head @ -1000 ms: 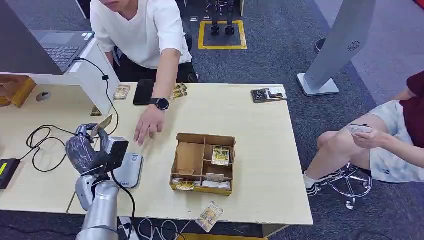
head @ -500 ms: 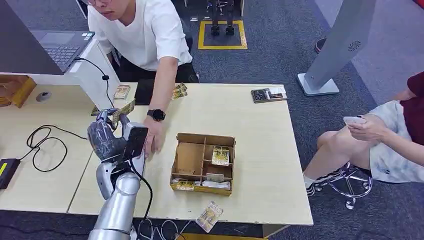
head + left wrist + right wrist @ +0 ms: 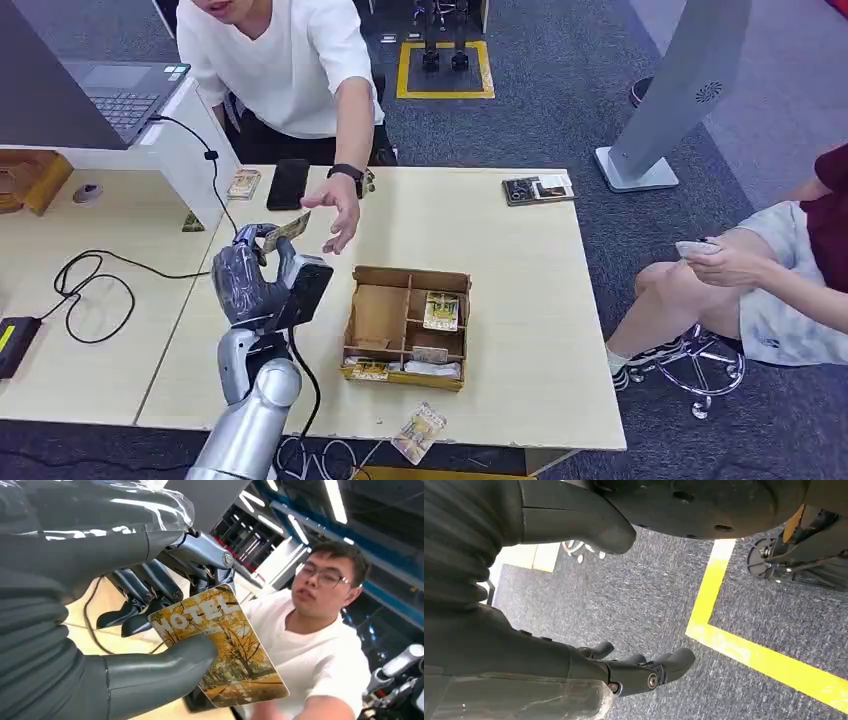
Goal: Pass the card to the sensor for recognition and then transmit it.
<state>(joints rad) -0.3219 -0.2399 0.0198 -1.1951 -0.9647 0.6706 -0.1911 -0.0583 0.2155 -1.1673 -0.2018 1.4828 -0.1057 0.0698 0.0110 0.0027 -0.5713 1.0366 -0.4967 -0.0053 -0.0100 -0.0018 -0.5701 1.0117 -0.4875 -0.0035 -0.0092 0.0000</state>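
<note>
My left hand (image 3: 256, 278) is raised over the table's left half and pinches a yellow card (image 3: 286, 230) between thumb and fingers. In the left wrist view the card (image 3: 220, 645) reads "HOTEL" over a picture of autumn trees, with the thumb (image 3: 160, 675) pressed on its face. A person in a white shirt leans over the far side of the table, an open hand (image 3: 337, 208) just right of the card and not touching it. My right hand (image 3: 639, 672) hangs over grey carpet, fingers loosely extended and holding nothing.
A partitioned cardboard box (image 3: 357, 342) with several cards sits at mid-table. A black phone (image 3: 288, 183), loose cards (image 3: 243, 183) and a card case (image 3: 538, 188) lie along the far edge. A cable (image 3: 80, 285) loops at left. A seated person (image 3: 760, 270) is at right.
My left hand has carried the card to the right and farther across the table, toward the person. The person's hand has lifted off the table and now reaches for the card.
</note>
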